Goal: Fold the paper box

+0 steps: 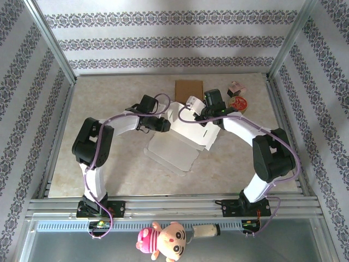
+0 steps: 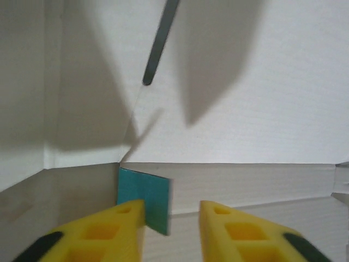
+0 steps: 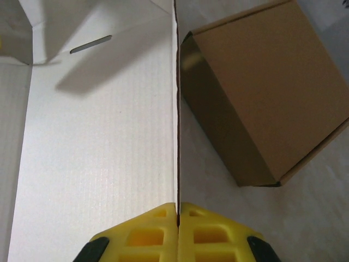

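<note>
- The right claw [image 3: 178, 210] is pressed together on the thin edge of a panel of the white corrugated paper box [image 3: 98, 142].
- The left claw [image 2: 172, 215] stands apart, holding nothing, and faces an inner corner of that box.
- The box lies mid-counter [image 1: 109, 109], just beside a closed brown cardboard box [image 3: 262, 93].
- I judge the folding as partly done: some walls stand, while the near flaps lie flat.
</note>
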